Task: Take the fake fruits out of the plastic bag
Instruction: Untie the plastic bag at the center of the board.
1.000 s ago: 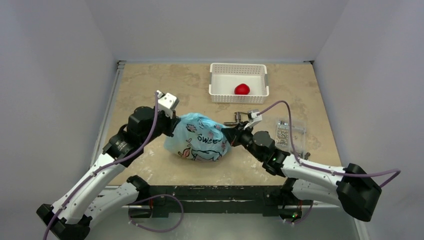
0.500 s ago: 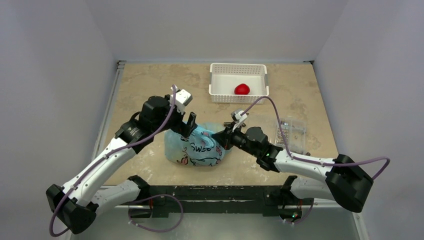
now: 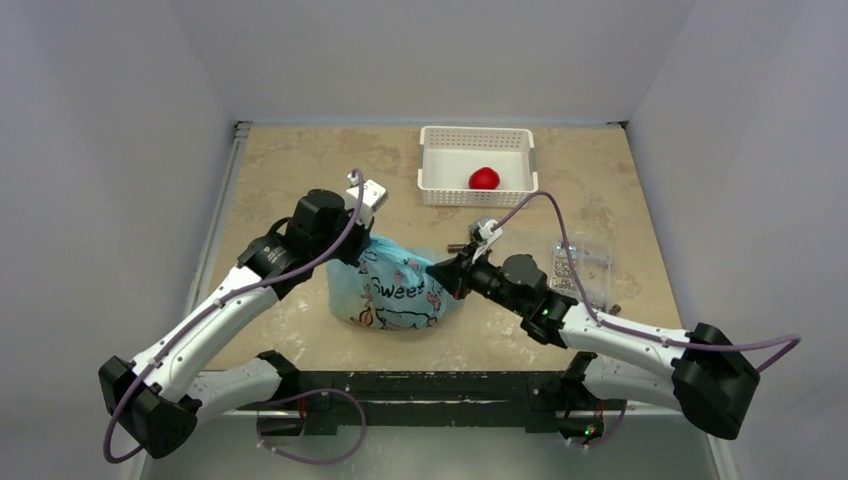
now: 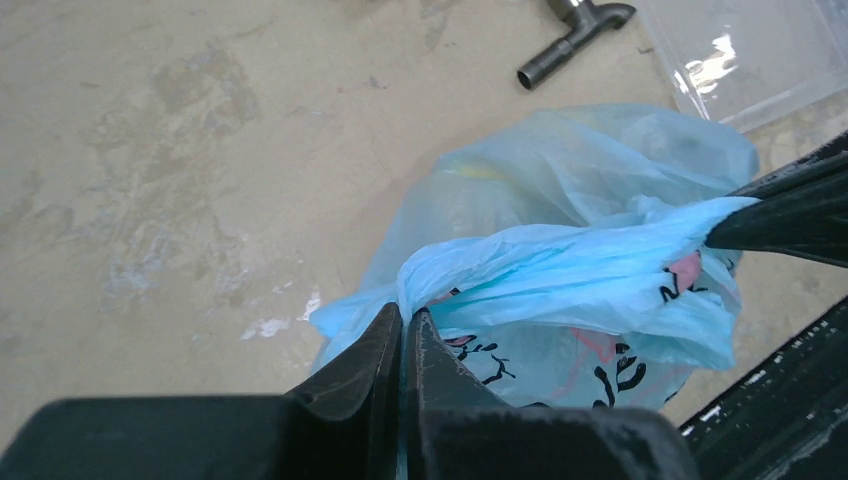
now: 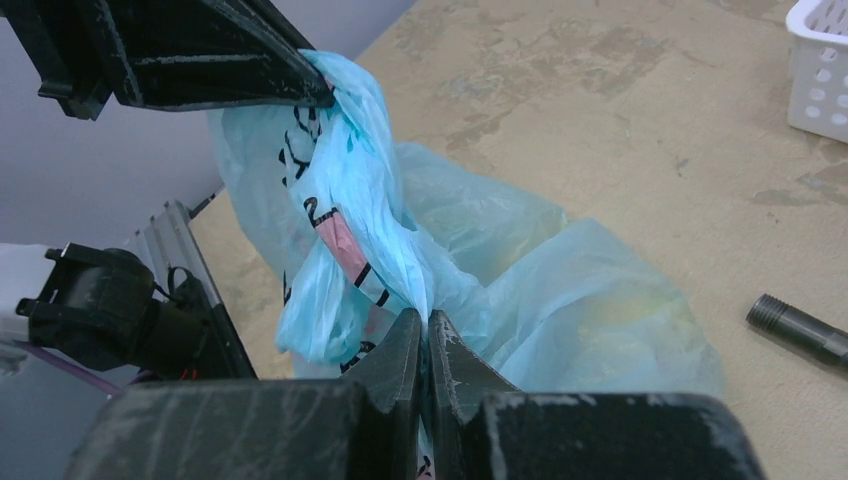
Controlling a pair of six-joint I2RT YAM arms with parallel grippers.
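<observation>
Top external: one plastic bag [image 3: 400, 292] pinched by left gripper [image 4: 403, 318] and right gripper [image 5: 424, 318]; one red apple [image 3: 484, 178] beyond it.

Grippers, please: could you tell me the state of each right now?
Left gripper: closed on the plastic bag.
Right gripper: closed on the plastic bag too.

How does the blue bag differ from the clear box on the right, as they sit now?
The blue bag bulges and carries cartoon print; the clear box lies flat and see-through, with small parts inside. The blue bag is pinched by the left gripper and right gripper, a fold stretched between them; the clear box is untouched. Both are plastic on the table.
</observation>
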